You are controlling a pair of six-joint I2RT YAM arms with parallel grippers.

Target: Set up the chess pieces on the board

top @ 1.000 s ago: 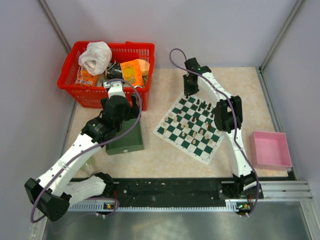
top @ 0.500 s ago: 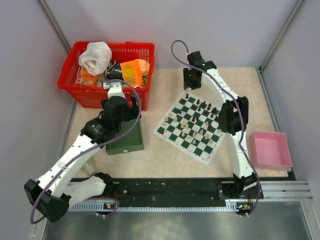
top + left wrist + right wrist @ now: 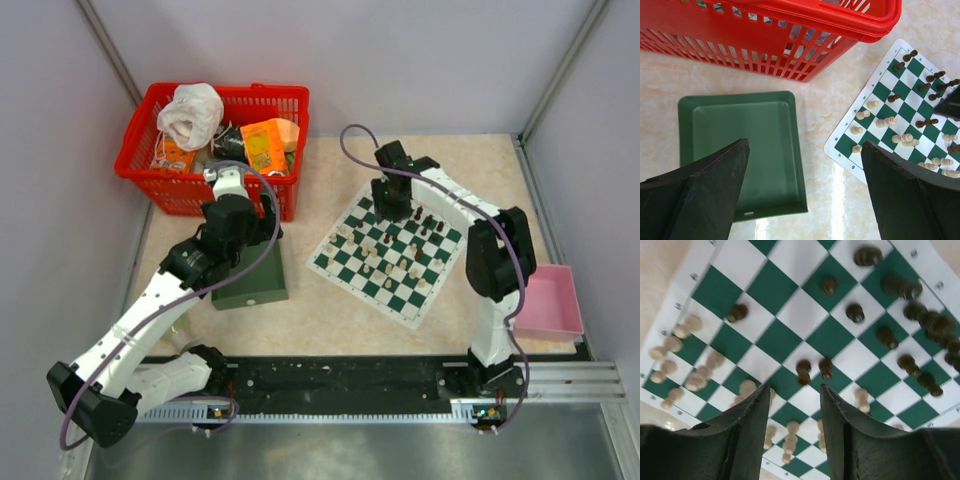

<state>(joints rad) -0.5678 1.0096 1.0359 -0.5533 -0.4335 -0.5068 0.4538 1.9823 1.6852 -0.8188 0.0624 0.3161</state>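
Note:
The board (image 3: 322, 262) lies diamond-wise right of centre on the table. Black chess pieces (image 3: 430, 222) stand along its far right side, with cream ones (image 3: 385, 268) scattered over the middle and near squares. My right gripper (image 3: 392, 200) hovers over the board's far part. In the right wrist view it (image 3: 795, 387) is open, and cream pieces on the board show between its fingers. Two black pieces (image 3: 804, 371) stand just beyond the tips. My left gripper (image 3: 236, 218) hangs wide open above the green tray (image 3: 740, 145); nothing sits between its fingers (image 3: 710, 190).
A red basket (image 3: 215, 130) full of odds and ends stands at the back left, just behind the green tray (image 3: 250, 285). A pink bin (image 3: 550, 300) sits at the right edge, partly behind my right arm. Grey walls close in the table on three sides.
My right gripper left the board's far corner, rose, then swung in over the board's far squares with its jaws wider apart. The left arm has not moved.

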